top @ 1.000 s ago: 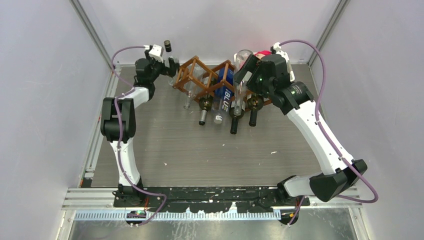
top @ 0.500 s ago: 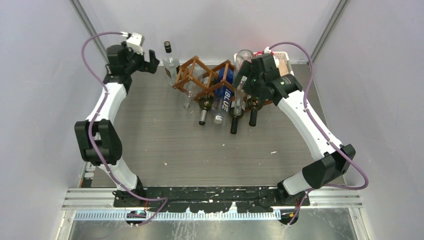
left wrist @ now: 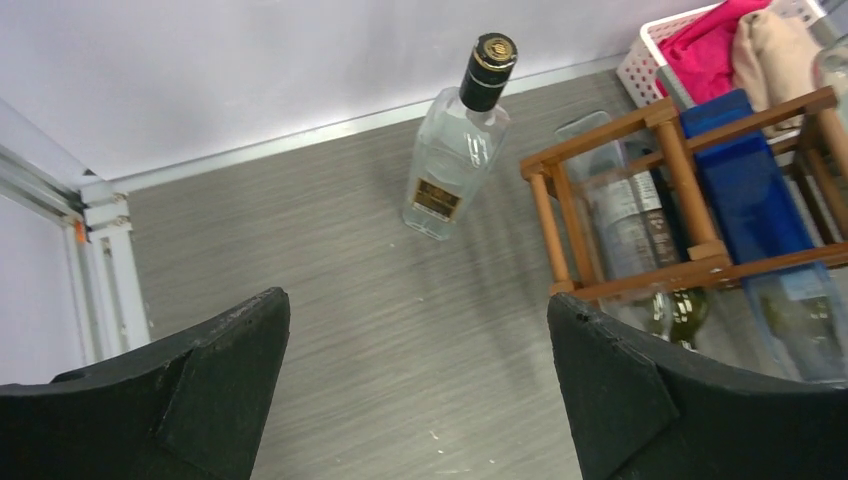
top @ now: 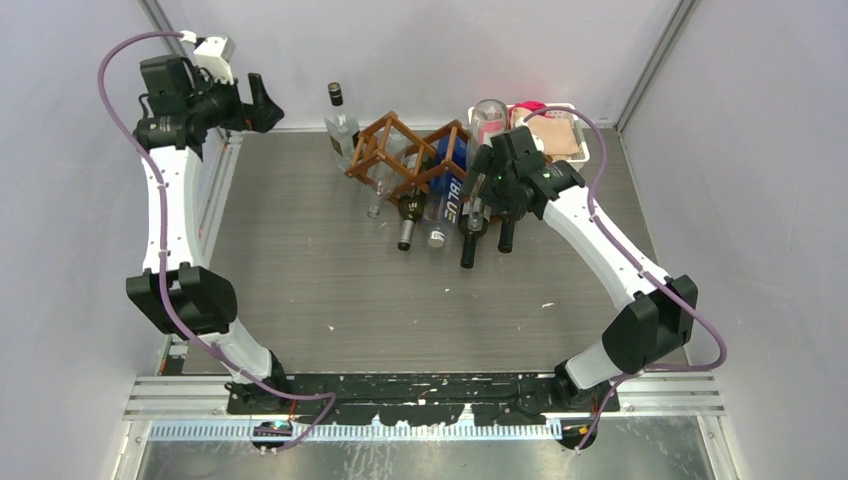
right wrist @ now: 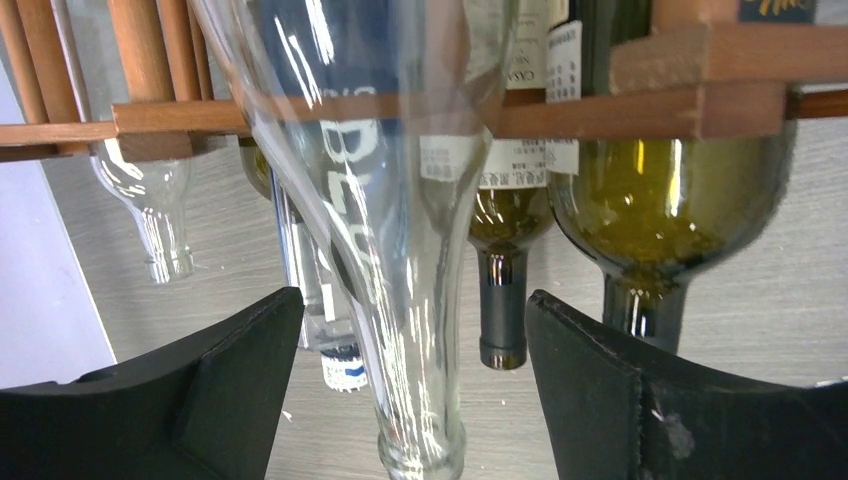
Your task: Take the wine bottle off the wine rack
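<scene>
The brown wooden wine rack stands at the table's back middle, with several bottles lying in its cells, necks toward me. My right gripper is open at the rack's right part. In the right wrist view its jaws straddle the neck of a clear glass bottle without touching it; the rack's slat crosses above. My left gripper is open and empty, raised at the far left. In the left wrist view it looks down on a clear black-capped bottle standing upright left of the rack.
A white basket with pink and beige cloth sits behind the rack at the right. A blue bottle and dark green bottles stick out of the rack's front. Metal frame posts stand at the back corners.
My left gripper has drawn back up and to the left, away from the upright clear bottle it was at. My right gripper has come forward and down over the rack's bottle necks.
</scene>
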